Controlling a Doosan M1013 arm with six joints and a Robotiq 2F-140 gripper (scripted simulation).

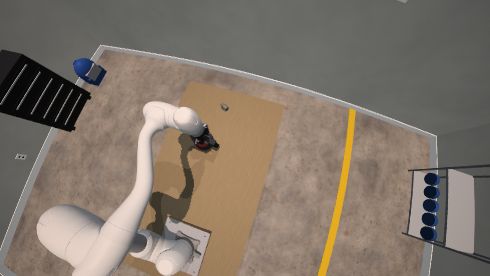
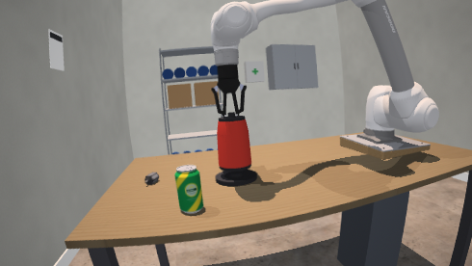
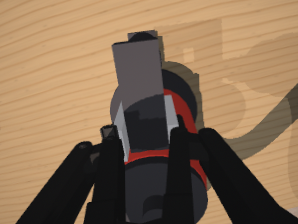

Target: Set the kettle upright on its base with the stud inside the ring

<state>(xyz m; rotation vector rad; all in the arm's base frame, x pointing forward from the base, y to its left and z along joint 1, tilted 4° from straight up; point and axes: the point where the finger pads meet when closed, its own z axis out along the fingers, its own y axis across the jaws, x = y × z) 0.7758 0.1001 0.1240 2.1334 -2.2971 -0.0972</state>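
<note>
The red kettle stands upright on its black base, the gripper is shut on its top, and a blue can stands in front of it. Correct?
Not quite: the can is green and yellow, as the exterior view shows. The kettle, base and gripper are as you say.

The desk (image 2: 308,193) has a matt wood-grain top. The kettle (image 2: 234,145) body is smooth, slightly glossy red; its base (image 2: 236,178) is matt black. The can (image 2: 189,190) looks like glossy printed metal. The gripper (image 2: 231,114) is matt black, the arm (image 2: 385,43) smooth white.
</note>
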